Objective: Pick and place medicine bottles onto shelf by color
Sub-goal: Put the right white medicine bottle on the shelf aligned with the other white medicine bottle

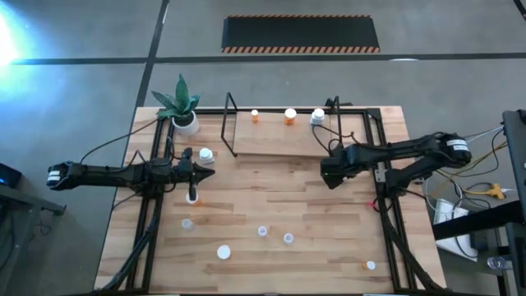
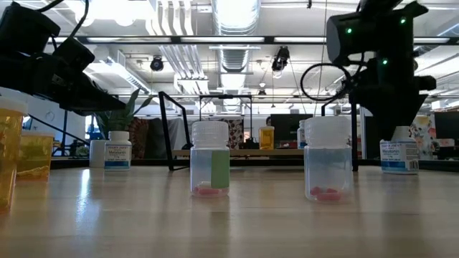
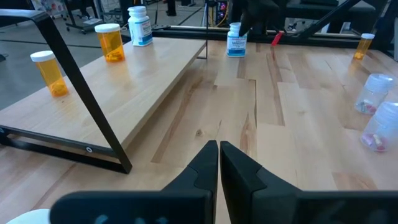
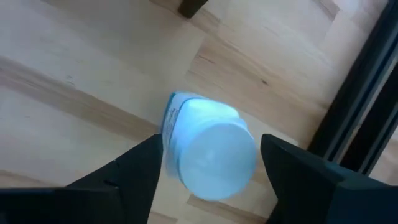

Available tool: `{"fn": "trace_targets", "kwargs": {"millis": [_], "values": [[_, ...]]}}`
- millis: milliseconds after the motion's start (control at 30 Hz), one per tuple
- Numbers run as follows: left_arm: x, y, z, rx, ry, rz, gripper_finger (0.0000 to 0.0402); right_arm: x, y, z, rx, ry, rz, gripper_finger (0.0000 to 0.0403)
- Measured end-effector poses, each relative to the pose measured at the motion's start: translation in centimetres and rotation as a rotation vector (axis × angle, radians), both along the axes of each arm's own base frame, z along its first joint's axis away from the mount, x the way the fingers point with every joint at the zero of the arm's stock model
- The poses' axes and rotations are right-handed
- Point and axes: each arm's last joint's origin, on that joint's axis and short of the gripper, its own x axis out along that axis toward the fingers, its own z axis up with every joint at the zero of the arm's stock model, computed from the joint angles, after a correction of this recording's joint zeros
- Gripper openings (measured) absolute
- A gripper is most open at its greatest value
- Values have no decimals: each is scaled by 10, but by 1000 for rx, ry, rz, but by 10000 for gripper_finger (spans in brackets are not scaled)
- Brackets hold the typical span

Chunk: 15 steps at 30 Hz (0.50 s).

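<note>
Orange bottles [image 3: 109, 42], pale wood shelf [image 3: 118, 93].

tabletop [image 1: 271, 205]: smooth wood planks | shelf [image 3: 124, 87]: pale wood, black wire | bottle [image 2: 328, 159]: clear glossy plastic

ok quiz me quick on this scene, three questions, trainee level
1. True or false: the left gripper is shut and empty.
2. How many small white-capped bottles stand on the pale wood, black-wire shelf?
3. What sits between the right gripper's open fingers? A) white-capped, blue-labelled pale bottle B) orange bottle C) potted plant
Key: 1 true; 2 three; 3 A
</note>
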Motion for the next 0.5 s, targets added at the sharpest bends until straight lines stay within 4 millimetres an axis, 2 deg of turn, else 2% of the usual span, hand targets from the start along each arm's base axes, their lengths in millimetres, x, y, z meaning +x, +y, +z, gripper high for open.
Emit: {"fn": "trace_targets", "kwargs": {"millis": [300, 400, 500], "values": [[0, 0, 0, 0, 0, 0, 0, 10, 4, -6, 144, -51, 82, 192], [0, 0, 0, 0, 0, 0, 0, 18, 9, -3, 182, -125, 134, 167], [0, 0, 0, 0, 0, 0, 0, 33, 14, 9, 177, -220, 221, 164]]}}
